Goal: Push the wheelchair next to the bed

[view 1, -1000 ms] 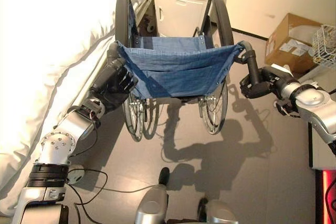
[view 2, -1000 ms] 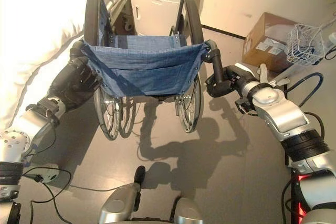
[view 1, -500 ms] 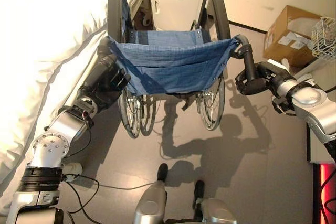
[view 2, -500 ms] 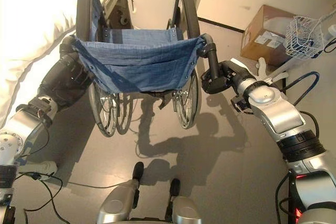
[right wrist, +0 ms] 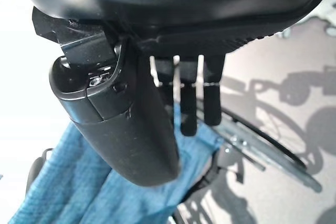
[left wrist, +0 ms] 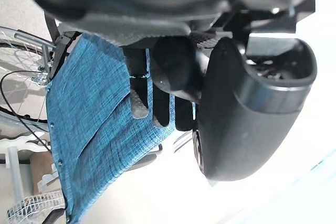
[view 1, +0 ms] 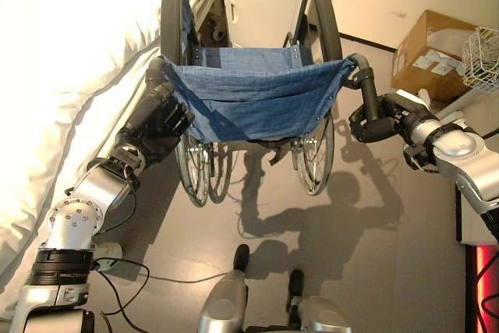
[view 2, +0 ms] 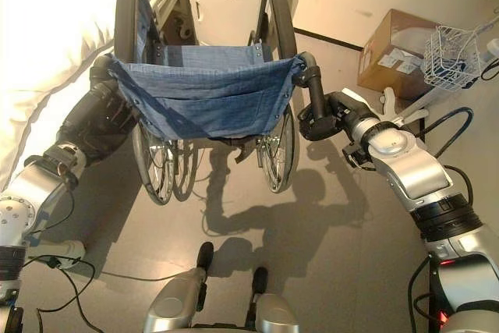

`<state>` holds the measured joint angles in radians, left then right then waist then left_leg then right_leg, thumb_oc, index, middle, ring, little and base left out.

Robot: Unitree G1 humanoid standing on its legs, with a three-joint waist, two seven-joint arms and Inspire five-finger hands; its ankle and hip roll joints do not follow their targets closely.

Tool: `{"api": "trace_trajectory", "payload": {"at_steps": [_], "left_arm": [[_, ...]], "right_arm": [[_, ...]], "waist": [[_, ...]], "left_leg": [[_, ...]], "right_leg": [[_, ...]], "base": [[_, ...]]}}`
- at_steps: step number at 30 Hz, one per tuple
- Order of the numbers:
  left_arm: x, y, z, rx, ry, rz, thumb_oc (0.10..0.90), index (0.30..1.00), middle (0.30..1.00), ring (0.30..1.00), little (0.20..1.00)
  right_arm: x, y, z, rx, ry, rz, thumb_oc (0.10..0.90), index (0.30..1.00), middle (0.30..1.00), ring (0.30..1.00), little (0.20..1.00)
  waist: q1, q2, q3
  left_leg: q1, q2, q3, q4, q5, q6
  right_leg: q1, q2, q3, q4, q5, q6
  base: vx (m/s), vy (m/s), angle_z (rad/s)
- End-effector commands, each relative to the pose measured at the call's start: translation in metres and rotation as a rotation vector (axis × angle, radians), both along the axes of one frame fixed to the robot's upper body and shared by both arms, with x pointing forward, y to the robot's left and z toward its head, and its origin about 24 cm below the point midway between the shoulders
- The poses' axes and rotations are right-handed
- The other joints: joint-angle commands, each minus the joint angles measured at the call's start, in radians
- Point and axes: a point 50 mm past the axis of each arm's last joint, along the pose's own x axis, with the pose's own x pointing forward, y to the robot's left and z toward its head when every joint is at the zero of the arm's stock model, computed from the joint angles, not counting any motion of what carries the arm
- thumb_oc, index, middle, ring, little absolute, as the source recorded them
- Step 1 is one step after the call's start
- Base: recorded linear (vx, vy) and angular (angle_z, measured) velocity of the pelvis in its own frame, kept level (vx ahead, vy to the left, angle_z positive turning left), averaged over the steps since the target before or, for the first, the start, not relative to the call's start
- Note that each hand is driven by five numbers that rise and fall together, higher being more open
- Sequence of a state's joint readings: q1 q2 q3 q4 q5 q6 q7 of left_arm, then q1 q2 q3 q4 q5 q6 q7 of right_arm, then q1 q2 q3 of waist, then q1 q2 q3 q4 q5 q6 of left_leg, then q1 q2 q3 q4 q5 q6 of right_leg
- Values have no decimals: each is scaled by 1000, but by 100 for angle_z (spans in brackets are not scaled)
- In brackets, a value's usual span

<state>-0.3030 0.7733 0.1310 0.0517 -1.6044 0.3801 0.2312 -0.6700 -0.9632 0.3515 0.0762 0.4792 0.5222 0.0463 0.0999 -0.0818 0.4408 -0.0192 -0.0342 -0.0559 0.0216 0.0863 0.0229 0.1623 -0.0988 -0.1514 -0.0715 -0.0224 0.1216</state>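
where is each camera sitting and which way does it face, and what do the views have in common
Left eye view: on the head, facing down at the wheelchair beside the bed; both arms reach in, left hand, right hand.
Right eye view: beside it, same scene, with the cardboard box.
Left wrist view: on the left wrist, looking along the hand at the blue backrest.
Right wrist view: on the right wrist, looking along that hand at the backrest and a wheel.
Shared: all four show the blue backrest.

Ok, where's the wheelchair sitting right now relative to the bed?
The wheelchair stands straight ahead, its left wheel close alongside the white bed, a white cabinet just beyond it.
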Motion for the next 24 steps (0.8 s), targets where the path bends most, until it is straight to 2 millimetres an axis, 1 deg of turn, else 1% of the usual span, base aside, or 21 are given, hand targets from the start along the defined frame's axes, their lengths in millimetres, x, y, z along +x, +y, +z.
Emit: {"api": "trace_trajectory", "payload": {"at_steps": [1,4,6,10,13,14,17,18,19,22,23,24], "left_arm": [[-7,-7,38,-56,-233,-27,800,900,900,900,900],[-8,-1,38,-25,-222,11,800,900,900,900,900],[-11,7,41,23,-231,57,800,900,900,900,900],[-19,28,49,202,-230,183,800,900,900,900,900],[-29,50,55,322,-210,289,800,900,900,900,900],[-35,63,57,379,-197,351,800,900,900,900,900],[-47,82,57,421,-162,427,800,900,900,900,900],[-56,95,54,457,-132,494,800,900,900,900,900],[-56,95,54,458,-131,492,800,900,900,900,900],[-82,128,48,549,-80,665,800,900,900,900,900],[-86,132,48,561,-77,686,800,900,900,900,900],[-94,140,48,580,-69,727,800,900,900,900,900]], "right_arm": [[0,15,42,-9,-248,34,800,900,900,900,900],[-2,9,44,-18,-258,17,800,900,900,900,900],[-5,2,46,-23,-274,-5,800,900,900,900,900],[-14,-15,52,-9,-315,-54,800,900,900,900,900],[-22,-30,55,17,-355,-109,800,900,900,900,900],[-27,-40,54,35,-382,-155,800,900,900,900,900],[-37,-56,51,68,-411,-225,800,900,900,900,900],[-45,-67,45,93,-419,-271,800,900,900,900,900],[-46,-68,45,93,-417,-272,800,900,900,900,900],[-66,-93,29,151,-416,-376,800,900,900,900,900],[-69,-96,27,153,-415,-387,800,900,900,900,900],[-74,-102,22,163,-413,-409,800,900,900,900,900]], "waist": [[15,21,-311],[11,23,-313],[9,24,-316],[7,23,-321],[6,25,-323],[6,26,-325],[5,27,-330],[4,28,-335],[4,27,-336],[0,30,-347],[0,31,-349],[0,33,-350]], "left_leg": [[33,-8,-7,20,-56,-24],[43,-6,-4,10,-56,-23],[52,-4,-3,0,-55,-23],[63,-1,-1,-13,-55,-23],[66,2,1,-22,-54,-24],[67,5,2,-26,-52,-25],[66,7,0,-36,-45,-26],[67,10,-1,-45,-42,-27],[70,10,-1,-47,-45,-28],[67,16,-1,-64,-33,-30],[71,17,-2,-69,-35,-31],[69,19,-3,-73,-29,-31]], "right_leg": [[-39,26,-15,53,40,-66],[-37,28,-16,51,40,-65],[-34,28,-17,47,40,-64],[-32,31,-20,41,40,-63],[-32,34,-25,38,38,-63],[-33,35,-29,39,36,-64],[-37,38,-34,36,38,-63],[-38,39,-39,34,37,-62],[-35,40,-39,33,33,-62],[-43,43,-46,31,33,-61],[-41,44,-46,30,29,-61],[-43,45,-48,29,31,-61]], "base": [[0,0,0],[0,0,0],[0,0,0],[0,0,0],[-15,-6,-1],[-62,-19,-2],[-45,-19,0],[-32,-15,3],[-26,-17,6],[-39,-8,9],[-38,0,12],[-5,-2,8]]}}
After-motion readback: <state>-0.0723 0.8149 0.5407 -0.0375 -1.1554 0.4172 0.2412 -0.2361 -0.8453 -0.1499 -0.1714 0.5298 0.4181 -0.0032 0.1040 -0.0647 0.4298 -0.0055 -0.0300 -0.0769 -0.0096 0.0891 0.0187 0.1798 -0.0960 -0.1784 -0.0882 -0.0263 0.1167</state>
